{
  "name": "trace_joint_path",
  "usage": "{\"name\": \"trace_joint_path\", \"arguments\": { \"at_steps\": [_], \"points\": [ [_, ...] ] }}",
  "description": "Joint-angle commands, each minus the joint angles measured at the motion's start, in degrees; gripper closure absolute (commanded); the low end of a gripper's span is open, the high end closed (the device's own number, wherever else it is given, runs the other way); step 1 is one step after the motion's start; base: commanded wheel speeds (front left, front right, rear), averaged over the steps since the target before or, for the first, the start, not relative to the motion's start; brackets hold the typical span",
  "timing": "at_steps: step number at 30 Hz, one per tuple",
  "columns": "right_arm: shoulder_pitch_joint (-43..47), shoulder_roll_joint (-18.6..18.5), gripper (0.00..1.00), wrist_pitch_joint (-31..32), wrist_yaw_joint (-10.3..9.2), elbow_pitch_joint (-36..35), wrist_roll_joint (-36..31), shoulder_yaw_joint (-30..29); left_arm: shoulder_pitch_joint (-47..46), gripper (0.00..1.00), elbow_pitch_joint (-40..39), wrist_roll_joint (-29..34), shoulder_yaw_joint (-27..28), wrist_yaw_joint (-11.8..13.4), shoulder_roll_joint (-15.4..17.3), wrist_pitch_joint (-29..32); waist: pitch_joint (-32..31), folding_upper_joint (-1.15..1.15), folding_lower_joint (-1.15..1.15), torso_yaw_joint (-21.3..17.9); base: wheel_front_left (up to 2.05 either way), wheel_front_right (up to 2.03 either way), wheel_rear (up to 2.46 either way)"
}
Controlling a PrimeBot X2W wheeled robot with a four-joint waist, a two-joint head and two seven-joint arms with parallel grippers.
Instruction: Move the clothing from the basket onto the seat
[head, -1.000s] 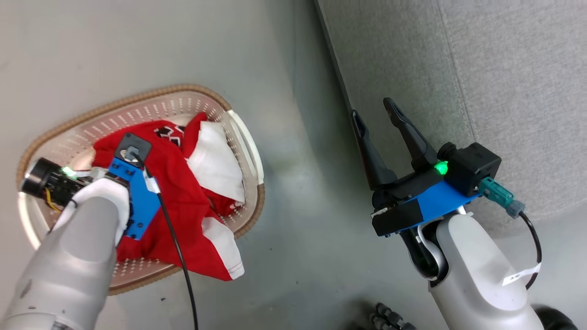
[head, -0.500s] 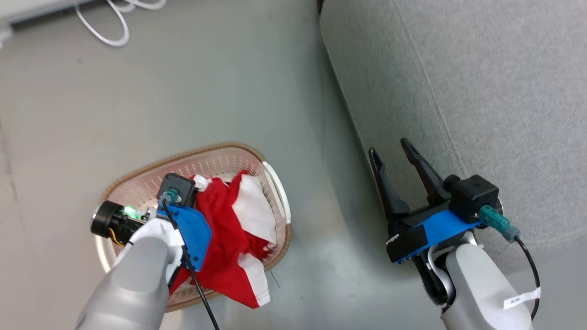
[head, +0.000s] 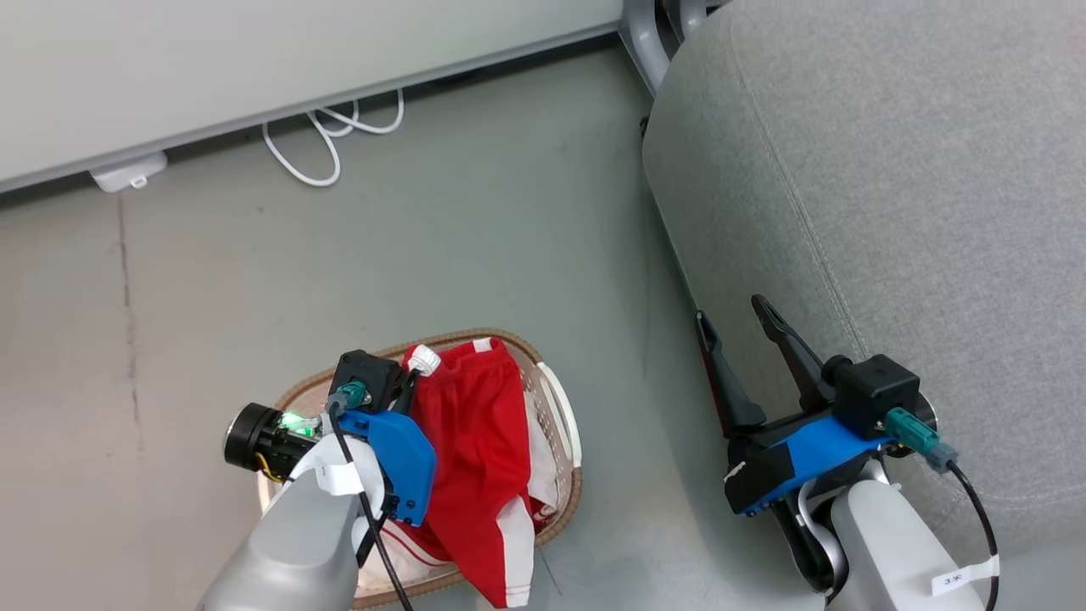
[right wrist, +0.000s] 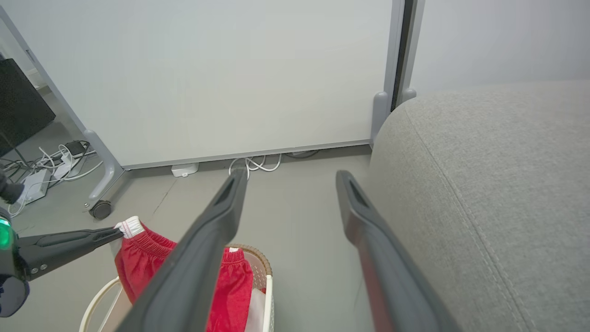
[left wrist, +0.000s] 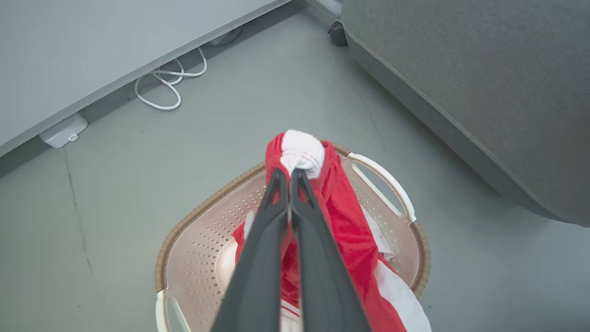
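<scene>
Head view: we note the grey seat [head: 891, 170] at right and the basket [head: 567, 424] on the floor [head: 424, 238] at lower left, apart from it. The red clothing [head: 475, 441] hangs from a white cuff [left wrist: 302, 152] down into the basket, one end draped over its rim. Our left gripper [left wrist: 289, 174] has jaws pinching that cuff; our right gripper [head: 730, 311] hovers at the seat's edge, jaws spread, empty.

I saw a smooth grey floor [head: 475, 238] with a thin line [head: 127, 288] running across it. A pale partition [right wrist: 230, 69] stood on a grey leg [right wrist: 107, 173] with a caster [right wrist: 100, 210]. A white cable [head: 327, 144] looped beneath it, near a small white box [head: 127, 170].
</scene>
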Motion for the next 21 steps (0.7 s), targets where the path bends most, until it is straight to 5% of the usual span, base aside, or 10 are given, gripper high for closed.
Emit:
{"name": "trace_joint_path", "arguments": {
  "at_steps": [1, 21],
  "points": [
    [0.88, -0.15, 0.00, -0.11, 0.01, 0.17, -0.35, -0.36, 0.48, 1.00, -0.61, -0.63, -0.11, -0.12, -0.09, -0.63, -1.20, 0.00, 0.01, 0.55, 0.00, 0.00, 0.00],
    [6.05, -0.14, 0.00, 2.76, 0.01, -0.99, -1.76, -2.30, 1.86, 1.00, -15.55, -12.10, -6.19, -0.12, -0.50, -3.61, -12.03, 0.00, 0.01, 6.20, 0.00, 0.00, 0.00]
  ]
}}
